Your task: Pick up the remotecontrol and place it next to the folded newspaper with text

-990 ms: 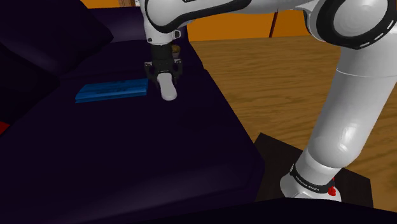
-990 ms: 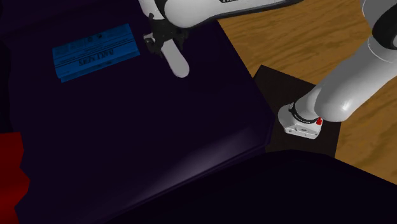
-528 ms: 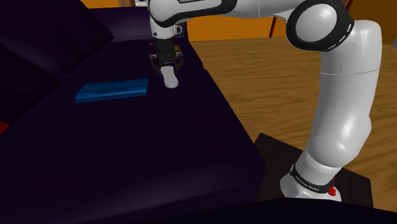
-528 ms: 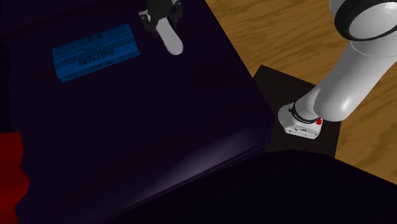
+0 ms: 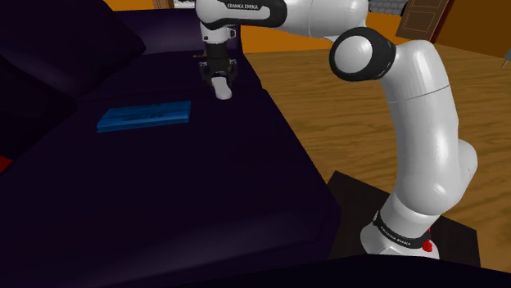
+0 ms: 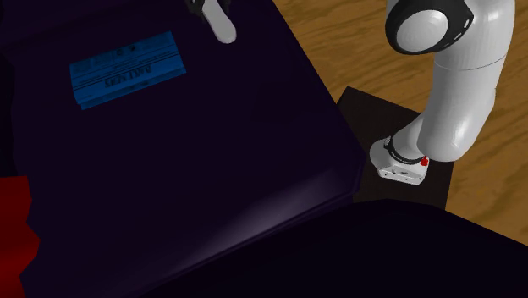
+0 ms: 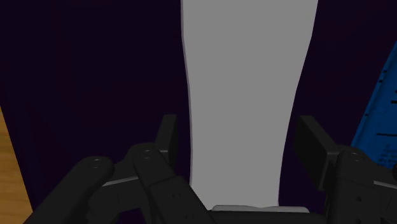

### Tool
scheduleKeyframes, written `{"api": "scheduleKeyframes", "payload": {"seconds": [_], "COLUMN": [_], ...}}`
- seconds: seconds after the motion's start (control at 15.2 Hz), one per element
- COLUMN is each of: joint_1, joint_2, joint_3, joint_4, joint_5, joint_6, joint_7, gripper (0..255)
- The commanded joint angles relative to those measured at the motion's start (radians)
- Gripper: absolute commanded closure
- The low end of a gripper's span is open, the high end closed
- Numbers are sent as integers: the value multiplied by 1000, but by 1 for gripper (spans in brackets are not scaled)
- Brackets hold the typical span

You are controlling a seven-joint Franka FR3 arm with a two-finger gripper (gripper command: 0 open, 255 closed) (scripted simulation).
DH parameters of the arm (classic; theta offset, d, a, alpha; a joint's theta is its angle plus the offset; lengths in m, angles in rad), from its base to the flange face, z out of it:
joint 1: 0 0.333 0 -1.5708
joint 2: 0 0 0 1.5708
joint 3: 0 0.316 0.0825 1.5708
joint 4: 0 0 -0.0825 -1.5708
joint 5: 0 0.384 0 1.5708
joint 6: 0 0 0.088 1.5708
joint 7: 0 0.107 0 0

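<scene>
The white arm [image 5: 426, 123] rises from its black stand [image 5: 354, 190] at the lower right of the shoulder view and stretches to the top centre of the frame, where the jaws point down over a dark purple couch [image 5: 205, 188]. The jaws pinch the remote control [image 5: 222, 88] near one end. In the wrist view the two black fingers [image 7: 167, 137] stand apart, and the plain pale grey body runs lengthwise between them and on past their tips. Whether the free end of the remote control rests on the couch or hangs just above it cannot be told.

In the shoulder view the remote control is near the couch's right-hand edge, close to the wooden floor [image 5: 352, 90]. The folded newspaper [image 5: 144, 116] is blue with darker print and lies flat on the seat, to the left of and lower than the remote control in that view. The two are near each other but apart, with bare cushion between the paper's right end and the remote control.

In the second exterior view the remote control is at the very top of the frame, up and to the right of the newspaper, with its free end slanting toward the lower right. A red patch [image 6: 13, 233] shows at that view's lower left edge. An orange wall [image 5: 287, 42] stands beyond the floor in the shoulder view
</scene>
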Motion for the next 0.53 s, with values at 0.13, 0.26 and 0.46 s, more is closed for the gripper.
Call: {"api": "scheduleKeyframes", "payload": {"seconds": [0.13, 0.26, 0.46], "joint_1": [-10, -19, -29], "joint_2": [16, 6, -4], "joint_3": [-4, -3, -3], "joint_4": [-24, -69, -127], "joint_5": [-3, -1, 1], "joint_6": [40, 74, 121], "joint_7": [-8, -5, -2], "gripper": [255, 255, 255]}}
